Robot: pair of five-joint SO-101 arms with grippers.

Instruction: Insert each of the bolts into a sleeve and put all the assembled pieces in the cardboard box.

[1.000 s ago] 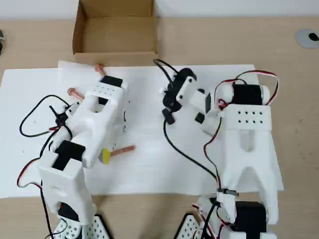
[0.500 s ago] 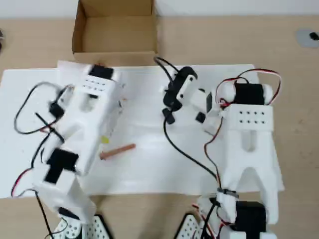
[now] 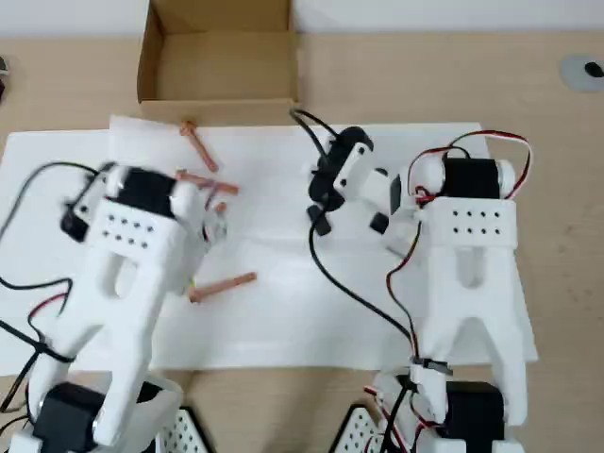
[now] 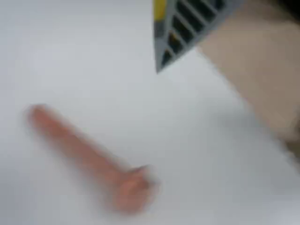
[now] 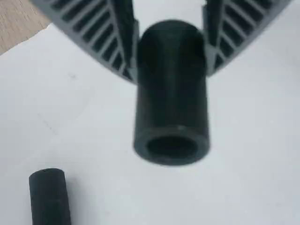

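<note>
Right wrist view showed the right pincer (image 5: 171,51) clamped on an unfilled black sleeve (image 5: 171,112); the overhead view showed loose bolts (image 3: 222,286) well apart from it, the cardboard box (image 3: 222,66) beyond holding nothing: assembly seemingly barely begun.

The overhead camera looks straight down on the desk (image 3: 566,245), with the cardboard box (image 3: 222,66) at its far edge. Each wrist camera hangs close above the white sheet (image 3: 283,321). The left one sits over a bolt (image 4: 89,157); the right one peers along its pincer (image 5: 169,56) at a gripped sleeve (image 5: 171,108). All three share that sheet.
</note>
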